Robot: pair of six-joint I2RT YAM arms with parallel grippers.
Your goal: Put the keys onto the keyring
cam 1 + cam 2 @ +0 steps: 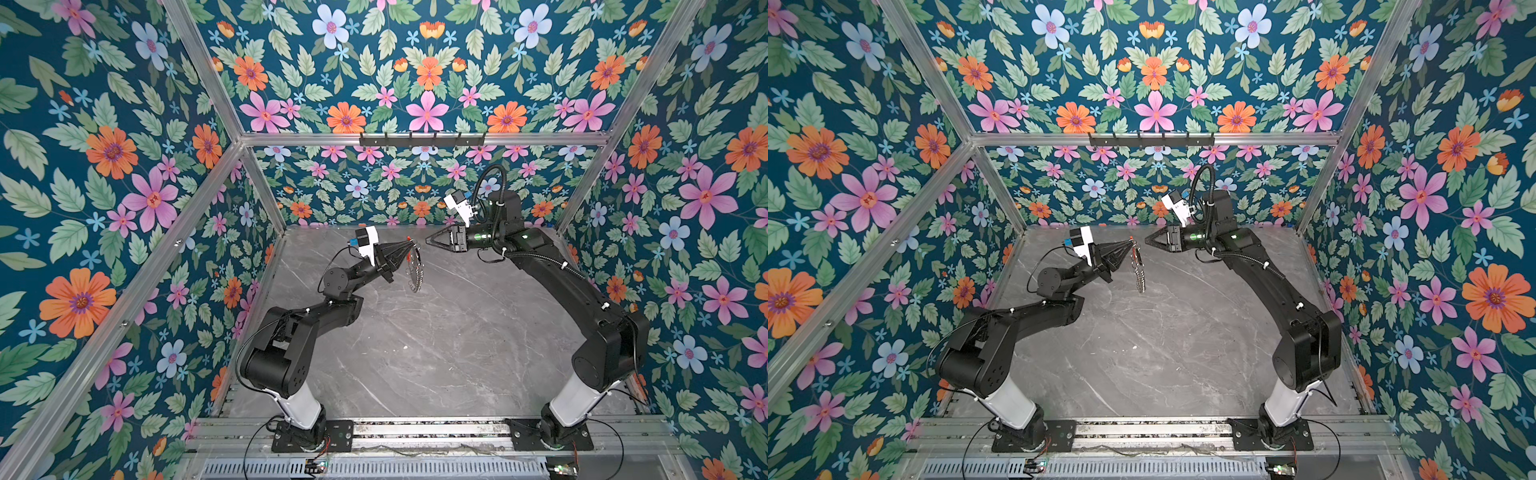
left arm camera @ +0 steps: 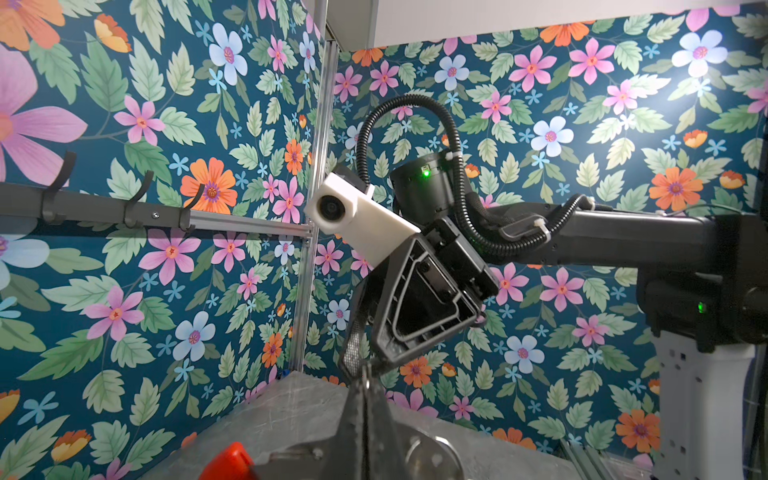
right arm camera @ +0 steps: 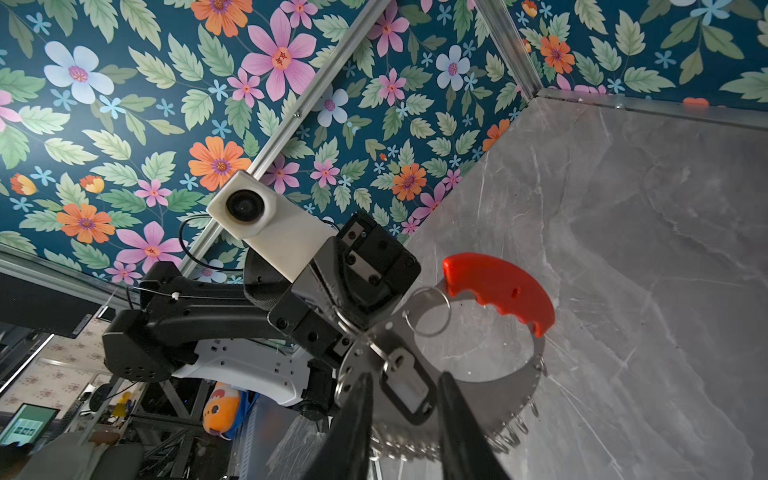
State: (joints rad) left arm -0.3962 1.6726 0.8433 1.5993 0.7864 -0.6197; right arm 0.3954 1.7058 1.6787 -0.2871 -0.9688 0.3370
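Left gripper (image 1: 409,245): my jaws are pressed together on the rim of the keyring, just beside its red piece. I hold it in the air.
Right gripper (image 1: 428,240): my jaws stand a little apart, gripping nothing. The tips point at my left gripper's tips, near the disc but clear of it in both top views.
Right fingers (image 3: 357,419): two black blades in the right wrist view, one to each side of the key tag and nearer the camera than it.
Key tag (image 3: 409,395): a black oblong frame with a pale window, lying against the grey face of the keyring. The small silver ring at the end nearer my left gripper sits at the disc's inner edge. I cannot tell whether it is threaded through.
Keyring (image 3: 511,395): a flat grey disc with a wide hole. It hangs below my left gripper and shows almost edge-on in both top views (image 1: 415,270).
Red piece (image 3: 498,291): curved and notched, on the rim next to my grip.
Large split ring (image 3: 430,311): silver, between the red piece and my left gripper's tips.
Small loops (image 3: 517,428): silver, fringing the rim away from the red piece.
Table (image 1: 415,353): grey marble, well below the disc.
Hook rail (image 1: 422,140): black, on the floral back wall.
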